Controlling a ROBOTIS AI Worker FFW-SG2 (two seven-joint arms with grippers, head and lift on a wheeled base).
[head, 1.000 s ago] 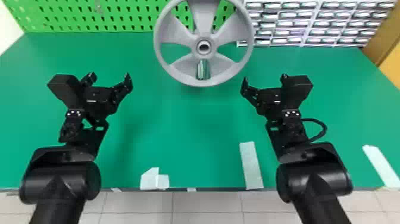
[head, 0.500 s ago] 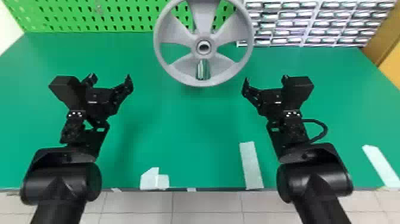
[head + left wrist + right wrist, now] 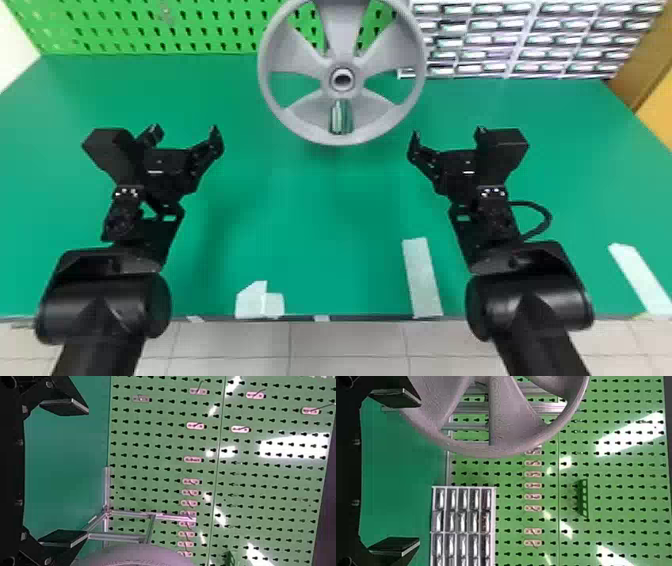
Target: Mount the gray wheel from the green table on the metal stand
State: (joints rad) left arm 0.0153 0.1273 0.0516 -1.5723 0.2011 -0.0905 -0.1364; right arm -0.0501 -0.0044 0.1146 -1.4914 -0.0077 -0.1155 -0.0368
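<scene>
Gray wheel [image 3: 330,82], beyond left tool [image 3: 185,128], beyond right tool [image 3: 448,132]

The wheel [image 3: 301,120] is gray (spokes too), the table [image 3: 310,210] plain deep green.

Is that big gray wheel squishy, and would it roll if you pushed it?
Probably not squishy: the wheel has broad spokes and a hard-looking rim. It may be light for its size, with big gaps between spokes. Being round, it might roll if loose on its edge.
</scene>
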